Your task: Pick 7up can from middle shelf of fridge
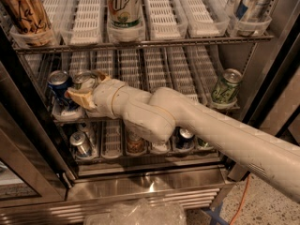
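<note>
The short, pale whitish-green 7up can with a silver pull-tab top (84,80) stands upright at the left end of the middle shelf (159,64). That shelf is a wire rack carrying white slotted plastic lanes, inside the stainless-steel drinks fridge (150,185). The can's long axis is vertical. Just to its left, close enough that they may touch, stands a short blue can with a silver top (58,81).

The cream-and-tan tool (87,90), on the end of the robot's single thick cream arm (197,125), is right at the 7up can. It reaches in from the lower right, roughly level with the shelf, and its tan tip crosses the front of the can's body, so only the top and a strip of the side show. The can therefore sits at the far left end of the tool, in line with the arm's reach. The tool has closed on the can.

In my judgement the approach is over, and the next step is a pull back along the arm's line, toward the lower right, keeping the can upright. The blue neighbour could be dragged along.

Further out, a darker all-green can (226,86) stands at the right end of the same shelf, well apart. A taller white can with a big "UP" logo (124,6) stands on the shelf above.
</note>
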Available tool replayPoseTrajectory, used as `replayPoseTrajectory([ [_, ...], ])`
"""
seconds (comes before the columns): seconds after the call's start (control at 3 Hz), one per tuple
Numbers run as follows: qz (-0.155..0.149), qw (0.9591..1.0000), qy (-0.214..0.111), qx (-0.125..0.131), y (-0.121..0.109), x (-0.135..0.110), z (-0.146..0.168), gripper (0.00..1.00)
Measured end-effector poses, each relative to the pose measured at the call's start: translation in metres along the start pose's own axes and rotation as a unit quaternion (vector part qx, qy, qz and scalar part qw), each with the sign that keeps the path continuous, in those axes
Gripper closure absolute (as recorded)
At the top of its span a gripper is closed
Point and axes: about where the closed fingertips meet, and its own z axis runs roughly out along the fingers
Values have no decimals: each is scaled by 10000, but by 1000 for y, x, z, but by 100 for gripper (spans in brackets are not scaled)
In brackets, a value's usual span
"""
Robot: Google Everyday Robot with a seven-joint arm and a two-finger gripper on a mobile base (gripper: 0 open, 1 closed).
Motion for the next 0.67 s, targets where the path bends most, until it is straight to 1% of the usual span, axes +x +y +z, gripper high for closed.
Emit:
replayPoseTrajectory([
  [0.33, -140, 9999, -54, -30, 8, -8, -2, 100],
  [0.67, -140, 9999, -54, -30, 8, -8, -2, 100],
])
